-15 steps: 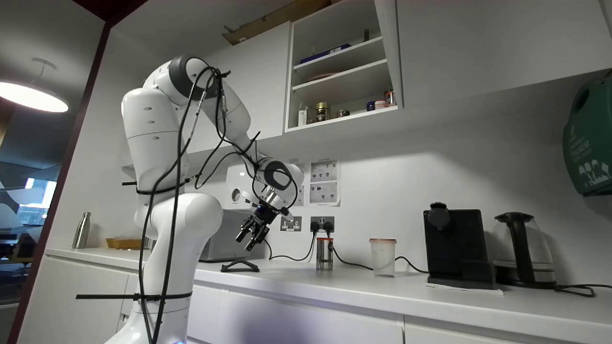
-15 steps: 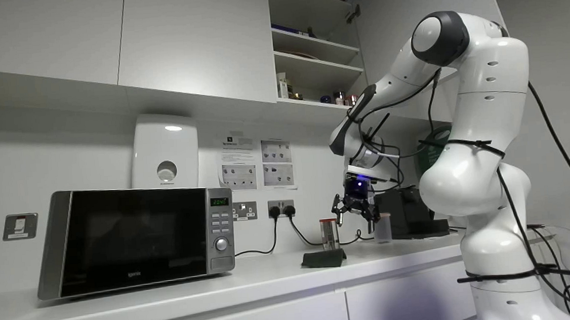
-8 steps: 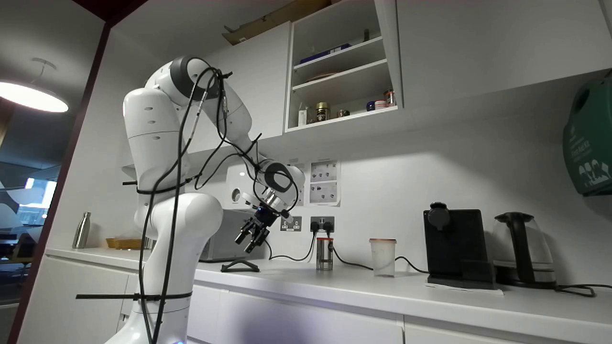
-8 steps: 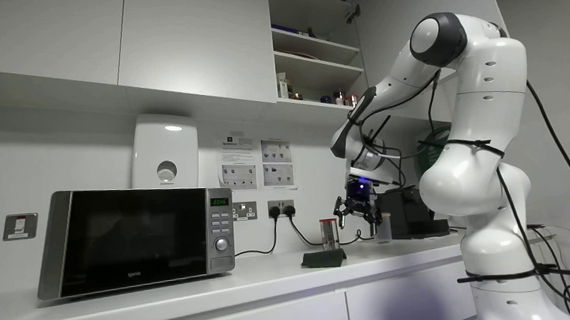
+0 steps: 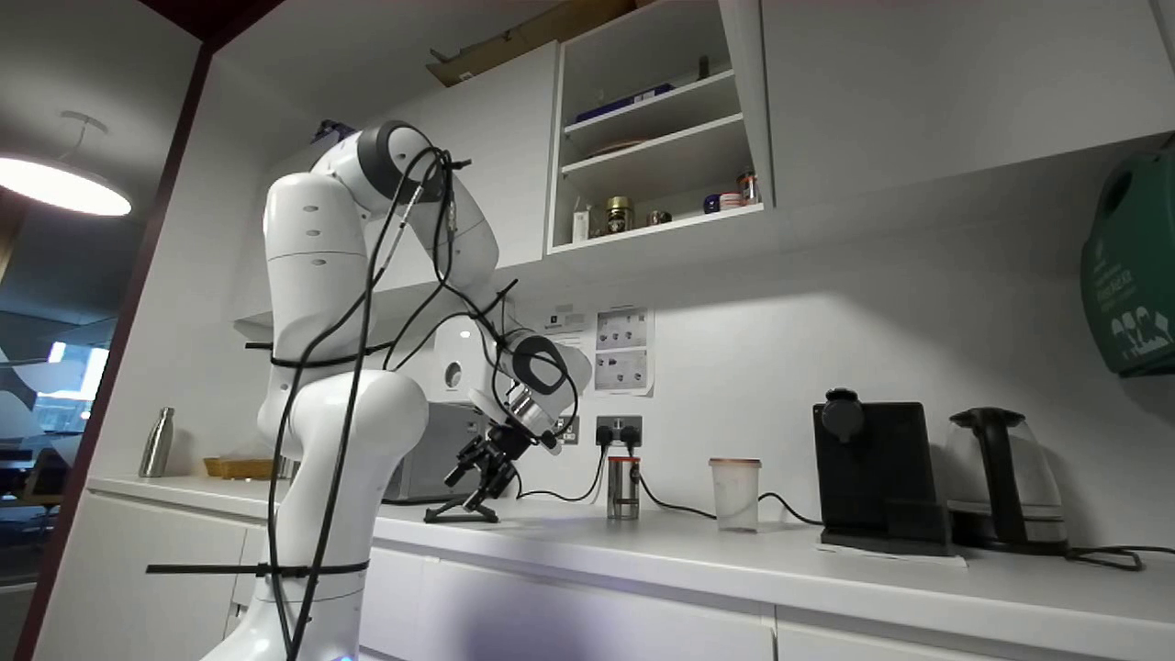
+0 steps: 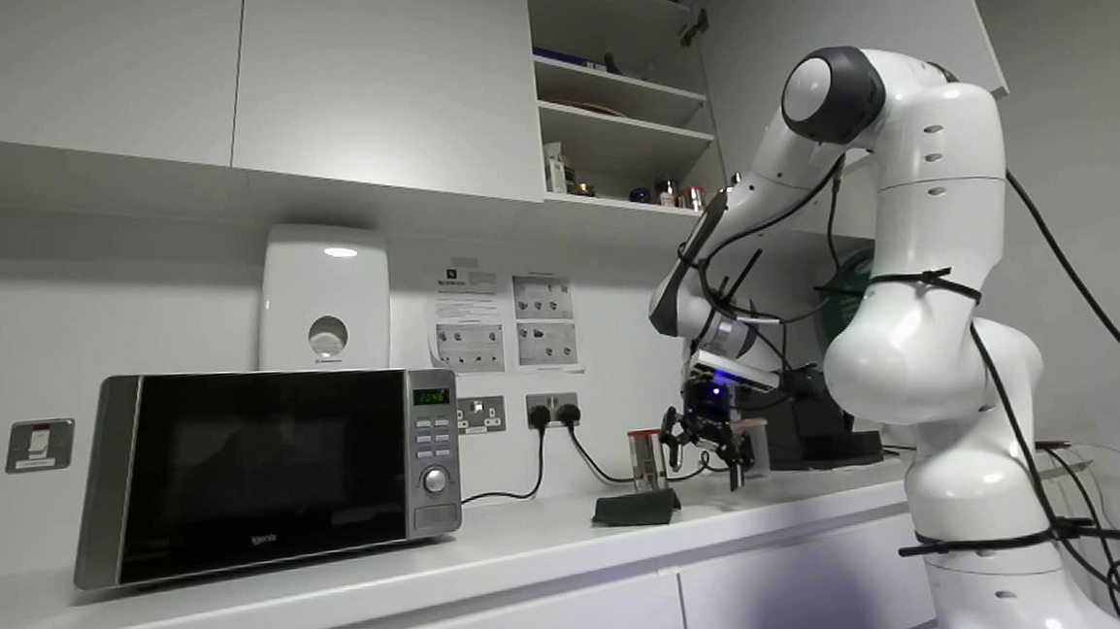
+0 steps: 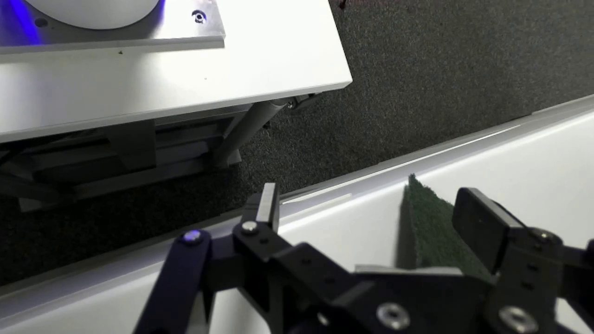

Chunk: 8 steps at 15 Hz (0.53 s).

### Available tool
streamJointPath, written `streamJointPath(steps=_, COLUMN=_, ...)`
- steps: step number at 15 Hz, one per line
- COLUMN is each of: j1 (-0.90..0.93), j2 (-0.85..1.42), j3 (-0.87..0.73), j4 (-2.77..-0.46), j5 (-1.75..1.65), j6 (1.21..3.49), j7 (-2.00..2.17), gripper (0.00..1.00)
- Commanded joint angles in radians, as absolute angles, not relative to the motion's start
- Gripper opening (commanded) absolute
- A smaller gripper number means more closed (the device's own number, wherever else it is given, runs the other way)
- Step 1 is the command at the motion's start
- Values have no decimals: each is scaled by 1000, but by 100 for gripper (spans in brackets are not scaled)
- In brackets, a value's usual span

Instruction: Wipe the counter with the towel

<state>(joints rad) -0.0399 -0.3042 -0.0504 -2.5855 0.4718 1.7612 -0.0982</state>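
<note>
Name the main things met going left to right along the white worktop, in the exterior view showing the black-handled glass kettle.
Silver metal bottle → low brown basket → dark cloth towel → red-lidded cylindrical jar → translucent plastic tub → boxy black coffee machine → glass kettle with black handle.

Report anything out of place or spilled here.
One overhead cupboard door stands open rather than shut, and the towel sits arched on the counter instead of lying flat. I see no spill.
</note>
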Motion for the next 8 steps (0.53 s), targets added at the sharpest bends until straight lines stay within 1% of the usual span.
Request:
streamJointPath(steps=1, j1=-38, j2=-262, j3=-47, j4=-2582, j5=506, j6=1841, j7=-42, gripper=100)
streamJointPath(steps=8, j1=-29, j2=-267, j3=-42, j4=-2600, j5=580, j6=2009, j7=32, gripper=100)
